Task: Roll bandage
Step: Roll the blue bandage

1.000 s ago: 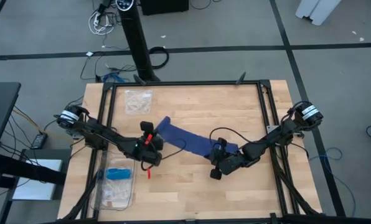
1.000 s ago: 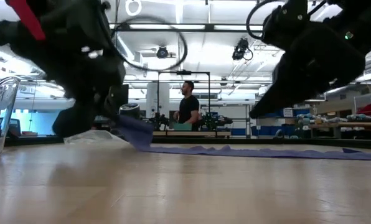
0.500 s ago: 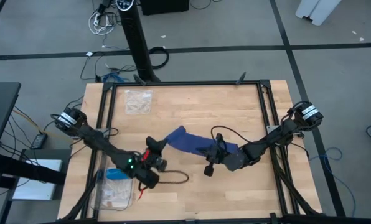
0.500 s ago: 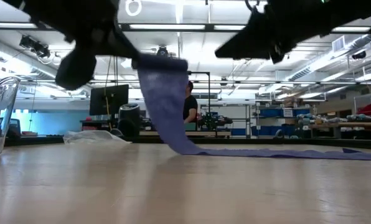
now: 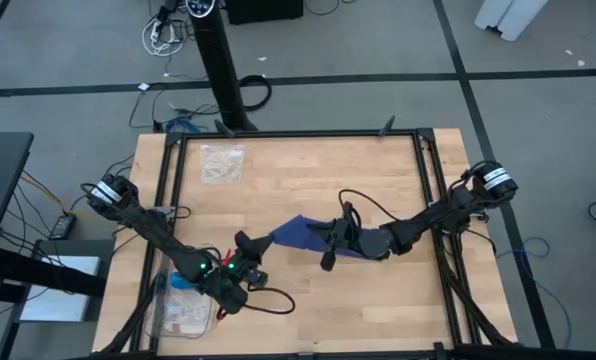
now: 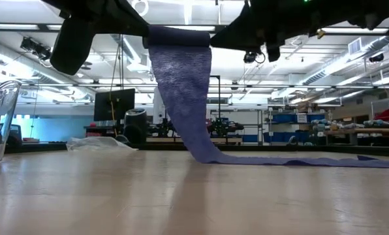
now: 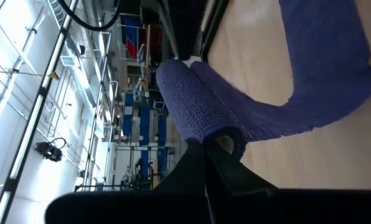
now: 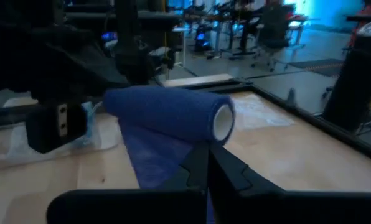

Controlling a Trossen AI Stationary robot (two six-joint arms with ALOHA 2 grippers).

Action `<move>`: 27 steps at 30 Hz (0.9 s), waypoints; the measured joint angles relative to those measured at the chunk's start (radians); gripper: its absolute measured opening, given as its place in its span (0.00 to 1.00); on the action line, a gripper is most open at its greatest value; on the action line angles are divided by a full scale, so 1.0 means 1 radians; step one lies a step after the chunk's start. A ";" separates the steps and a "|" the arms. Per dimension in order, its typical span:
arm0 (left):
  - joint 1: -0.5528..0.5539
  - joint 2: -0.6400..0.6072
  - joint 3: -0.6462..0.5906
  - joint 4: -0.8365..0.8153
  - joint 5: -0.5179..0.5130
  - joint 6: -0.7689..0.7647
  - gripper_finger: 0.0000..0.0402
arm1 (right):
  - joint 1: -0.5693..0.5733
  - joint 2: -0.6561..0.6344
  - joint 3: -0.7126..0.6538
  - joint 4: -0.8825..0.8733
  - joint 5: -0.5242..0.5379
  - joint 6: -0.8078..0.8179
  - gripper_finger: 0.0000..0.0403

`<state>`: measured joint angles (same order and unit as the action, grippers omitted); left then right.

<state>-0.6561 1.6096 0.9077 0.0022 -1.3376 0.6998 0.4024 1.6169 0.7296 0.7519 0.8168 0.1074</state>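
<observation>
So the bandage (image 5: 300, 232) is up off the worktop (image 5: 318, 180) at one end, with both grippers on that raised end. The left gripper (image 5: 263, 243) comes in from the near-left side and is clamped shut on the fabric. In its wrist view you can see the dark fingers (image 7: 226, 168) pinched together right under a folded-over loop of the navy strip (image 7: 201, 109), which curls away from the gripper and runs back down onto the wood.

The right gripper (image 5: 328, 240) reaches in from the opposite side, just across the lifted end from the left one, and it's also closed tight. Its wrist view shows the fingers (image 8: 201, 168) nipping the underside of a short rolled section of the bandage (image 8: 167, 112), a tube with a pale open core facing sideways, and the loose strip hanging down below it beside the gripper.

From table height the bandage (image 6: 181, 85) drapes from between the two grippers up at the top, falls in a wide curtain, then bends and lies flat along the worktop (image 6: 181, 196) off toward the right arm's side.

Well clear of both grippers, on the far-left part of the worktop, there's a clear plastic bag (image 5: 223, 162). A clear rigid container with a light-blue item (image 5: 186, 283) inside sits near the left arm, at the near-left edge.
</observation>
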 joint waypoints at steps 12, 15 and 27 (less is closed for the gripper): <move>-0.007 0.000 -0.001 0.045 0.038 0.008 0.00 | -0.019 0.000 0.000 0.049 -0.056 -0.058 0.00; -0.010 0.000 -0.002 0.053 0.038 0.019 0.00 | -0.036 -0.001 0.000 0.048 -0.140 -0.025 0.00; -0.008 -0.003 0.001 0.068 0.018 -0.031 0.00 | -0.021 0.003 -0.005 -0.131 -0.383 0.004 0.01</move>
<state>-0.6645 1.6066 0.9086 0.0699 -1.3193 0.6685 0.3817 1.6203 0.7246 0.6209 0.4336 0.1119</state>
